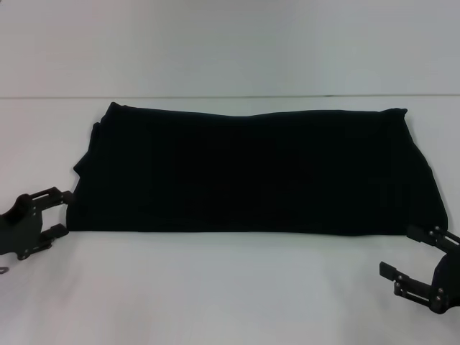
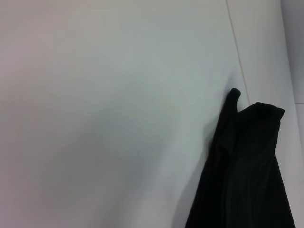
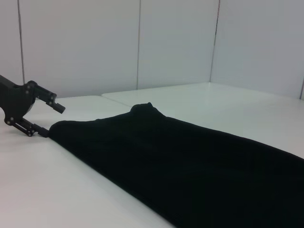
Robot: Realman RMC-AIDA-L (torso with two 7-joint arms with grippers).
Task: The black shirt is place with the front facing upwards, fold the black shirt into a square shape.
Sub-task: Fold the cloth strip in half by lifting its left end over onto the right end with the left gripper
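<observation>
Your black shirt (image 1: 251, 172) lies flat across the middle of the white table (image 1: 215, 295), already folded into a long band running from nine o'clock to three o'clock in the head view. No lettering or label shows; only plain dark cloth faces up. Its far edge is slightly wavy, and its near edge runs straight. At the nine o'clock end the layers bunch a little, which you can also see in the left wrist view (image 2: 247, 175).

Your left gripper (image 1: 61, 212) sits at that nine o'clock end, low to the table, its fingers spread apart with the tips right at the shirt's near corner; it appears the same way in the right wrist view (image 3: 50, 119). Your right gripper (image 1: 402, 251) sits at about four o'clock, fingers likewise apart, one held above the shirt's near corner, the other clear of the cloth.
</observation>
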